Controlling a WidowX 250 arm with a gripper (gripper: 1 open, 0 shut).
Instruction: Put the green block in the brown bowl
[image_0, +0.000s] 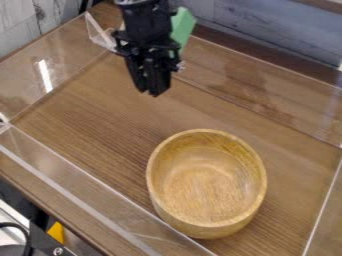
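Observation:
My black gripper (155, 88) points down over the back left of the wooden table, its fingers together. The green block (183, 25) sticks up and to the right behind the gripper, tilted. Its lower end is hidden behind the fingers, and it rides with the hand, off the table. The brown bowl (207, 134), round, light wood with a thick rim, stands empty at the front right. It is well apart from the gripper, lower and to the right in the picture.
Clear acrylic walls (80, 205) fence the table top on the front, left and right. A small clear plastic stand (102, 34) sits at the back left, just left of the arm. A grey panel wall runs along the back.

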